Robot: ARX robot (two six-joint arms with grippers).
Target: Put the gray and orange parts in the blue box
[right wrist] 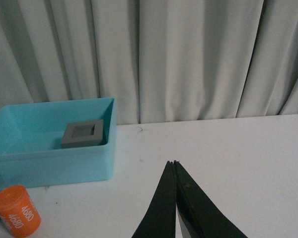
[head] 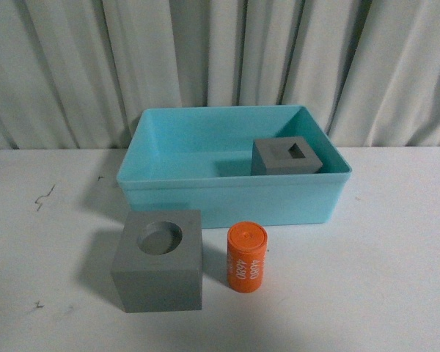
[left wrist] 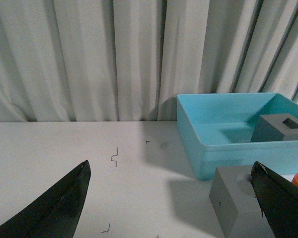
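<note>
Front view: blue box point(head: 227, 180) holds 1 cube point(head: 286, 158); left claw point(left wrist: 170, 166) spread, right claw point(right wrist: 174, 163) closed.

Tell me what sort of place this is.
Probably a robot test bench, not a home: a plain white table, a pleated curtain backdrop, and staged props like the blue box.

A flat white matte counter point(head: 396, 242), bearing a few small dark scuff marks point(head: 42, 196) toward its left side, runs back to a pale grey-white pleated fabric curtain point(head: 220, 51) hanging in vertical folds across the whole background.
</note>
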